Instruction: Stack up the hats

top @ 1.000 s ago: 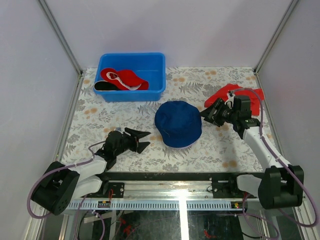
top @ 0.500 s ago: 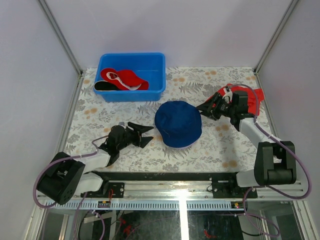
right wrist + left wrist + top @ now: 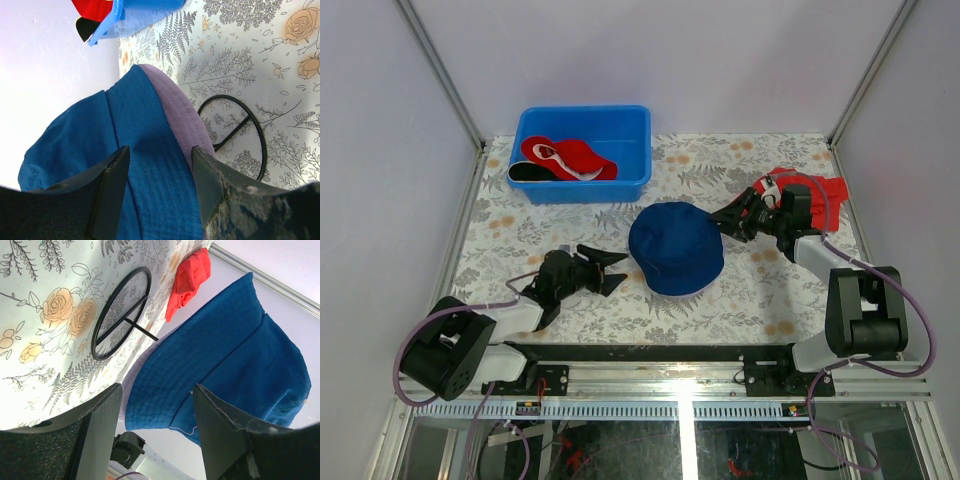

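A navy blue hat (image 3: 676, 248) sits mid-table on top of a lavender hat (image 3: 175, 125), whose brim shows under it. Both rest on a black wire stand (image 3: 125, 319), also seen in the right wrist view (image 3: 225, 132). My left gripper (image 3: 610, 270) is open and empty, above the table just left of the navy hat (image 3: 225, 355). My right gripper (image 3: 725, 220) is open and empty at the hat's right edge, its jaws facing the navy brim (image 3: 100, 150). A red hat (image 3: 575, 155) and a hat showing black lining (image 3: 528, 172) lie in the blue bin.
The blue bin (image 3: 585, 110) stands at the back left. A red cloth (image 3: 815, 190) lies at the right behind my right wrist; it also shows in the left wrist view (image 3: 190, 272). Frame posts and white walls bound the floral table.
My right gripper has moved a little toward the navy hat's right edge. My left gripper moved a little toward the hat earlier, then held still.
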Motion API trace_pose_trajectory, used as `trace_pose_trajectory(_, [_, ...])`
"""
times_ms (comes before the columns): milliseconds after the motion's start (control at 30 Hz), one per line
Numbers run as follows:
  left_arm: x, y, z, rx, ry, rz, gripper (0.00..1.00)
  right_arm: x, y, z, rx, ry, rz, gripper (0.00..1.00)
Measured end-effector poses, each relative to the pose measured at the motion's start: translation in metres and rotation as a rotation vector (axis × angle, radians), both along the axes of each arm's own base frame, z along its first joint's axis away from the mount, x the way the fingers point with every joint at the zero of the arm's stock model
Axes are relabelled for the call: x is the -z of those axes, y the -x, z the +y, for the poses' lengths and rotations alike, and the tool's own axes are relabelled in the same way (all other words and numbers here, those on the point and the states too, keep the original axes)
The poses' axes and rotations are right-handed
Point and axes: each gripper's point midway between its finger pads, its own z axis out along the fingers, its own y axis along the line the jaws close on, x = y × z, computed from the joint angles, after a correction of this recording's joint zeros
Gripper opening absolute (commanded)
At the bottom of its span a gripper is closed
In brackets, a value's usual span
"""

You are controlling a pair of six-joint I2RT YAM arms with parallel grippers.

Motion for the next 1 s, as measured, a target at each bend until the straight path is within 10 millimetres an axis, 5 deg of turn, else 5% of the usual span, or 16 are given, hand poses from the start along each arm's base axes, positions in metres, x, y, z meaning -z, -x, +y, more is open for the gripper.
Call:
trace_pose_trajectory(100, [-0.001,-0.002,-0.001,0.001,0.001,-0.001,0.58,0.003,0.001,0.0,-0.006,0.005,0.004,0.56])
trace_pose_trajectory(200, [-0.005,-0.006,-0.003,0.003,0.005,-0.009,0.58,0.002,0.002,0.001,-0.016,0.003,0.002,0.22])
trace_pose_trajectory(300, [-0.007,-0.009,-0.005,0.005,0.008,-0.014,0.58,0.002,0.003,0.001,-0.021,0.0,-0.001,0.0])
trace_pose_trajectory(1000, [-0.005,-0.013,-0.008,0.005,0.021,-0.031,0.57,0.036,0.017,-0.015,0.021,0.151,0.087,0.0])
